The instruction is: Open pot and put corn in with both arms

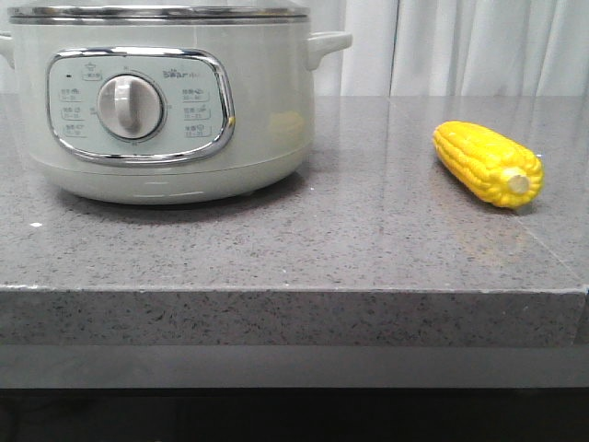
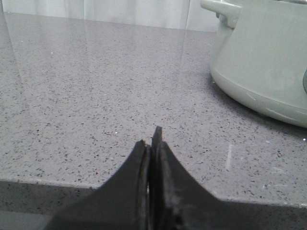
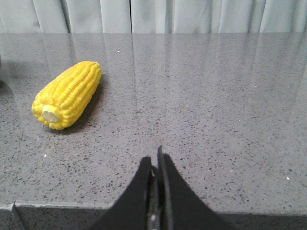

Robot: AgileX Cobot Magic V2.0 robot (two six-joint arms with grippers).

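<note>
The pale grey-green pot (image 1: 166, 101) stands at the back left of the grey stone counter, its dial facing me and its steel-rimmed top closed. In the left wrist view the pot (image 2: 264, 62) is ahead and to one side of my left gripper (image 2: 152, 141), which is shut and empty near the counter's front edge. The yellow corn (image 1: 488, 163) lies on the counter to the right, stub end toward me. My right gripper (image 3: 154, 160) is shut and empty near the front edge, well short of the corn (image 3: 67, 94). Neither arm shows in the front view.
The speckled grey counter (image 1: 350, 239) ends in a thick front edge. White curtains (image 1: 460, 46) hang behind it. A side handle (image 1: 329, 43) sticks out from the pot's right.
</note>
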